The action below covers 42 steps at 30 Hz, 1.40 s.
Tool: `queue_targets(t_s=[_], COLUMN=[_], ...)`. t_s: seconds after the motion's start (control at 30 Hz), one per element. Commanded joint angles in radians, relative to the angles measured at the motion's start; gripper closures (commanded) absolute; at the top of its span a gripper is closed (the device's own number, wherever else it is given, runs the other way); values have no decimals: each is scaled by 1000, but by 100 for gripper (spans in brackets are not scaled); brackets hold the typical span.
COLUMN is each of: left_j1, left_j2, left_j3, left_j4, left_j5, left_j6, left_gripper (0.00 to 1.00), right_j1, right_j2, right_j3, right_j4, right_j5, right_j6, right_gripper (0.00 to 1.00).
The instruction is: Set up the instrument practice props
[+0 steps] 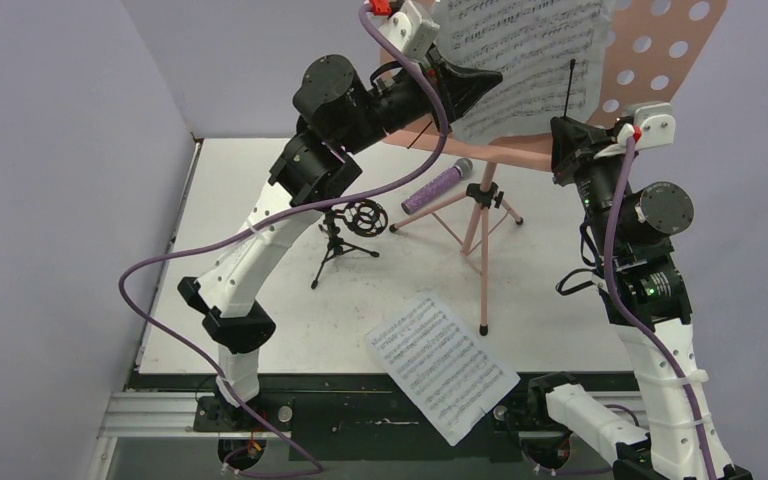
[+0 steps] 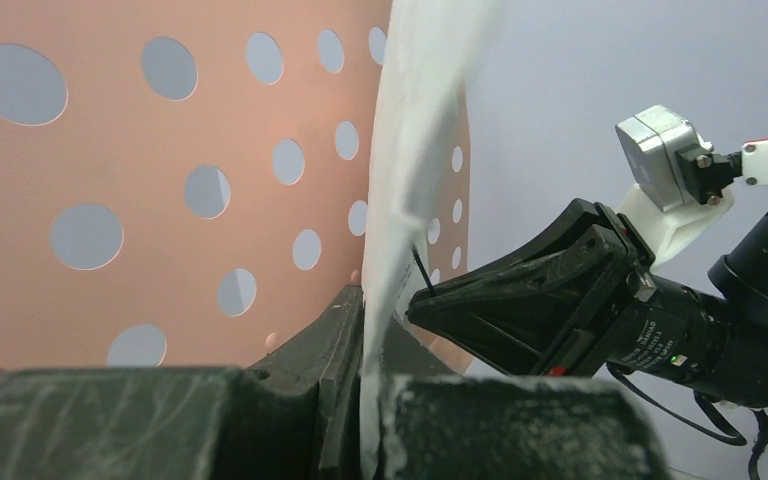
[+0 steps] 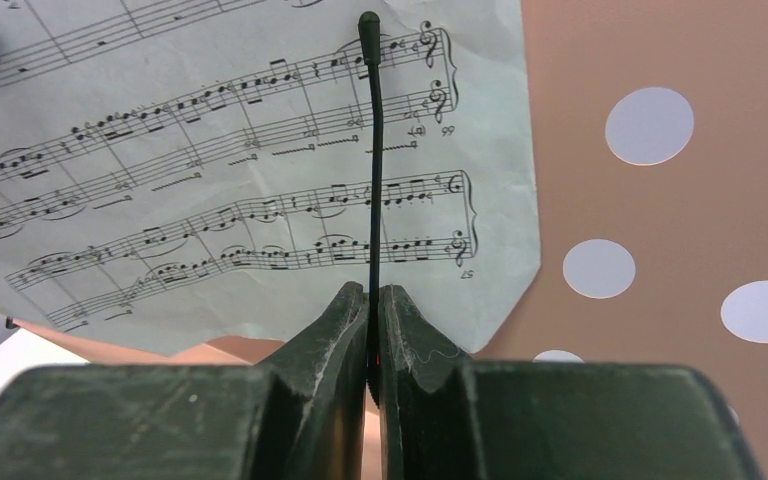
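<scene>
Left gripper point(image 2: 370, 400) pinched shut on a sheet-music page point(image 1: 530, 60) at upper centre, page lay against the pink perforated music stand point(image 1: 660, 60), right gripper point(image 3: 373, 330) clamped on the stand's thin black wire point(image 3: 373, 150), glittery purple microphone point(image 1: 438, 186) lay mid-frame beside the black tripod mic stand point(image 1: 345, 235), second page point(image 1: 440, 365) lay lower centre.

On my right wrist feed, the page on the stand point(image 3: 210, 200) carries printed music: staves, notes and clefs. The clefs sit at the right edge, so the print stands upside down to me. Beside two staves are small figures that look like "99" and "57" as they stand, though I cannot be sure. A thin black rod point(image 3: 374, 150) crosses the print. The second page point(image 1: 440, 365), flat on the table point(image 1: 560, 290), shows music too small to read.
</scene>
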Motion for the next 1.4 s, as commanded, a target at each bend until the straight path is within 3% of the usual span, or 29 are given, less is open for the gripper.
queue_targets(t_s=[0.0,0.1,0.37,0.57,1.13,1.37], left_j1=[-4,-3,-3,-3,-1,-2], left_j2=[26,35,38,11,-107,-124], left_j3=[64,67,66,21,-175,-234], left_j4=[18,14,13,12,9,71], left_j5=[-20,-20,-21,-48,-118,-102], left_j6=[-3,-7,-9,8,38,14], left_gripper=[100,100,77,66,74,88], right_j1=[-4,-4,-5,-5,-4,-5], right_j2=[-21,-25,-27,-22,-24,-27], right_j3=[6,9,10,11,14,10], right_j4=[56,56,56,52,50,51], right_j5=[-46,-49,-53,-45,-45,-49], right_j6=[23,27,38,40,39,42], right_gripper=[95,95,95,95,95,95])
